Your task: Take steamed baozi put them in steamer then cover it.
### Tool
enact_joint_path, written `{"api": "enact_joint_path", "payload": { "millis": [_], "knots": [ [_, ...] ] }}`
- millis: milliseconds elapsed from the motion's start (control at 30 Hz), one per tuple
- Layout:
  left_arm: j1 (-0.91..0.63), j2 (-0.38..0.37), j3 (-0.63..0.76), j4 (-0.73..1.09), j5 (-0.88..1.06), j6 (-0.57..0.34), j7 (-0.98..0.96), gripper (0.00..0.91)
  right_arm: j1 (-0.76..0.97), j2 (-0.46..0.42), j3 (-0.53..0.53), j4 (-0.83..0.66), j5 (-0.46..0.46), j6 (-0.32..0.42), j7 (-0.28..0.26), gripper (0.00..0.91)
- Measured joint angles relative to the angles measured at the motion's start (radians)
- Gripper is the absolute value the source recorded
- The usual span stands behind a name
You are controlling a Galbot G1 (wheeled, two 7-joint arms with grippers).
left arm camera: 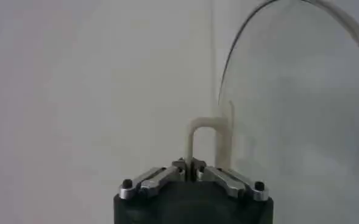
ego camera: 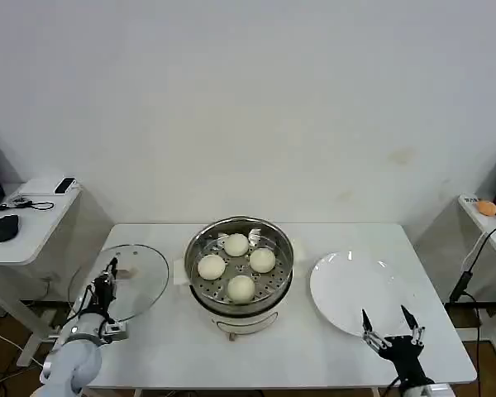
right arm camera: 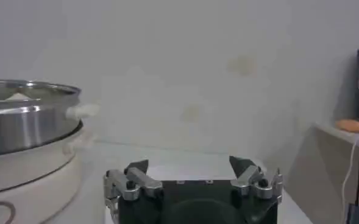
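Observation:
Several cream-white baozi (ego camera: pixel 236 245) lie on the perforated tray inside the shiny steamer (ego camera: pixel 284 277) at the table's middle. To its left is the round glass lid (ego camera: pixel 145 277). My left gripper (ego camera: pixel 110 271) is shut on the lid's white loop handle (left arm camera: pixel 197 131), and the lid's glass (left arm camera: pixel 301 103) curves away beside it. My right gripper (ego camera: pixel 390 324) stands open at the front right, just in front of the bare white plate (ego camera: pixel 355 285), with nothing between its fingers. In the right wrist view that gripper (right arm camera: pixel 190 167) faces past the steamer's steel wall (right arm camera: pixel 27 119).
A low side table (ego camera: pixel 21 231) with a black mouse and cables stands at the left. A shelf with an orange object (ego camera: pixel 486 208) and a hanging cable is at the right. The white table's front edge (ego camera: pixel 256 385) runs close below both grippers.

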Motion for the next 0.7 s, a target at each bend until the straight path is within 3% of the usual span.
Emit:
{"api": "enact_joint_path", "payload": {
  "millis": [333, 700],
  "knots": [
    [0.125, -0.001, -0.101, -0.252, 0.002, 0.081, 0.056, 0.0, 0.004, -0.011, -0.012, -0.01, -0.016, 0.005, -0.005, 0.907],
    [0.151, -0.004, -0.049, -0.458, 0.052, 0.17, 0.141, 0.0, 0.0, -0.001, -0.032, -0.021, -0.059, 0.023, -0.007, 0.907]
  ]
}}
